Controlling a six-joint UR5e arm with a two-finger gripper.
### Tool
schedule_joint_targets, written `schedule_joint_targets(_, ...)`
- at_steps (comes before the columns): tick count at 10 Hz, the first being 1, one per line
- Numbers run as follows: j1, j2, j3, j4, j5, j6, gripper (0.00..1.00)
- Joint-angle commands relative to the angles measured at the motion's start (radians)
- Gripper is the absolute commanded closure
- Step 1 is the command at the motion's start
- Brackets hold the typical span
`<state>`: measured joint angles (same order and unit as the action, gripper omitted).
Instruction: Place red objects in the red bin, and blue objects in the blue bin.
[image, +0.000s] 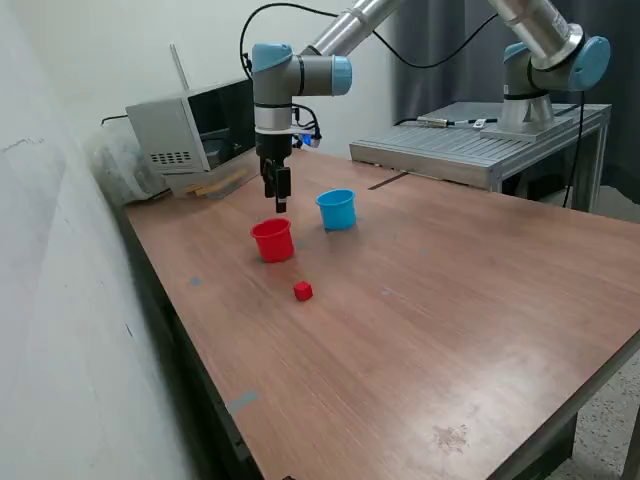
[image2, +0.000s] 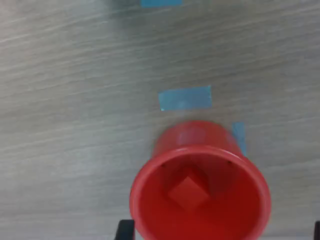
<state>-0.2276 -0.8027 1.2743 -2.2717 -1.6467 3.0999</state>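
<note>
- Right now your gripper (image: 281, 203) hangs above the table (image: 450, 320), just over the red cup (image: 272, 240), pointing down at a slight tilt.
- From the exterior view the fingers look close together with nothing visible between them, but they are small and dark there; you cannot tell for sure whether they are closed or parted.
- In the wrist view only two dark finger tips show at the picture's edge, one at (image2: 125, 229); they sit either side of the cup's rim and hold nothing you can see.
- Your red cup (image2: 200, 192) stands upright on the wood, mouth up.
- One red cube (image2: 188, 192) lies inside that cup on its floor, turned corner-on to the wrist camera.
- A second red cube (image: 303, 291) sits out on the bare table, near the red cup on the side toward the exterior camera, apart from it.
- Your light blue cup (image: 337, 209) stands upright just beside the red cup, to the exterior view's right of it and a little farther back; the two do not touch. Its inside is not visible.
- Strips of blue tape (image2: 185, 98) are stuck flat on the table beside the red cup.
- A grey box-like unit (image: 190, 130) sits at the table's far corner, behind the arm.
</note>
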Motion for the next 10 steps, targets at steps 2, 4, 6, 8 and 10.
schedule_joint_targets(2,0.022,-0.233,0.057,0.149,0.013,-0.056,0.00)
schedule_joint_targets(4,0.095,-0.314,0.033,0.257,0.059,-0.061,0.00)
schedule_joint_targets(6,0.167,-0.316,-0.012,0.268,0.061,-0.061,0.00)
schedule_joint_targets(8,0.244,-0.279,-0.041,0.267,0.064,-0.052,0.00)
schedule_joint_targets(10,0.310,-0.163,-0.105,0.244,0.062,-0.041,0.00)
